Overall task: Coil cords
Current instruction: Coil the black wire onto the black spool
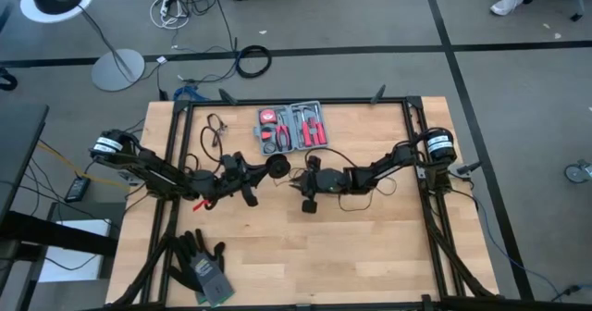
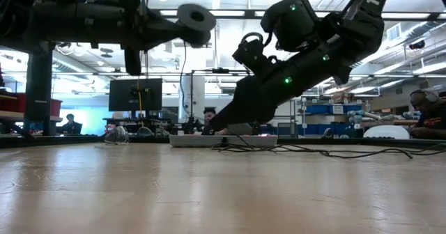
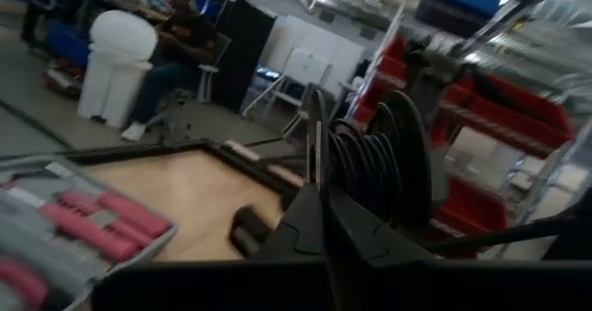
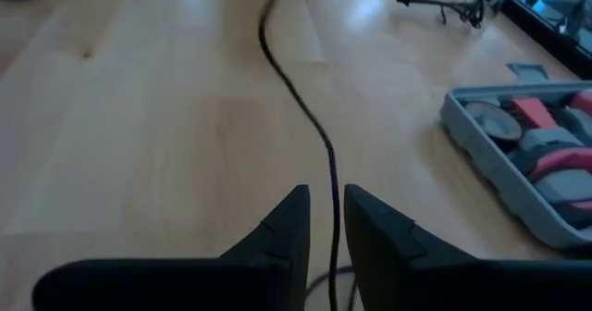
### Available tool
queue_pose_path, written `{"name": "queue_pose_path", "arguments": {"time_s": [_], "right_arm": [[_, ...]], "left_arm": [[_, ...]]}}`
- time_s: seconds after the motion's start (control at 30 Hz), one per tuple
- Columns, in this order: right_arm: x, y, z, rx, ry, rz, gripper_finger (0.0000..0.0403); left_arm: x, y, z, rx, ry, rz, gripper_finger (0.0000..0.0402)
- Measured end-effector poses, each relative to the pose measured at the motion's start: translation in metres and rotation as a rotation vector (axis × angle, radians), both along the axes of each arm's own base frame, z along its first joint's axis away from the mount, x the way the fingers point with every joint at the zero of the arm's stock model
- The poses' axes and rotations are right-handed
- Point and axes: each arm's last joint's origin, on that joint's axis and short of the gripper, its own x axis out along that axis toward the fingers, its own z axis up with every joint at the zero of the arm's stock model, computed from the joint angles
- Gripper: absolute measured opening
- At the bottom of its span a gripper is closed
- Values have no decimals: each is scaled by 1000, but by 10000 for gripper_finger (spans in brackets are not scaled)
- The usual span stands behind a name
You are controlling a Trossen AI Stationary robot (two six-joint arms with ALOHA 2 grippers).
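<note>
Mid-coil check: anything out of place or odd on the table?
Nothing damaged or spilled. A pair of gloves lies loose near the table's front edge, and a pair of glasses sits apart beside the open tool kit.

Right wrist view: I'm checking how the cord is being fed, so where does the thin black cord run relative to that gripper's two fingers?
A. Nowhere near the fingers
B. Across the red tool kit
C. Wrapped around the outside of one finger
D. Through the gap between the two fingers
D: the thin black cord crosses the wooden table and passes down into the narrow gap of the right gripper, while the tool kit lies off to the side, untouched by it.
</note>
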Motion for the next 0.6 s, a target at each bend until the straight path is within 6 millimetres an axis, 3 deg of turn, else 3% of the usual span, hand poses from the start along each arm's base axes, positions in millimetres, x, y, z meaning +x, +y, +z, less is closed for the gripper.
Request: {"name": "queue_pose_path", "arguments": {"time_s": [0.27,0.43,0.6], "right_arm": [[-1,-7,-2,32,16,-37,50],[-3,-7,-5,99,38,-76,8],[-9,-7,-9,213,109,-157,4]], "left_arm": [[2,-1,3,13,-8,-19,0],[2,-1,2,15,-2,-19,0],[2,-1,-3,46,49,-23,0]]}}
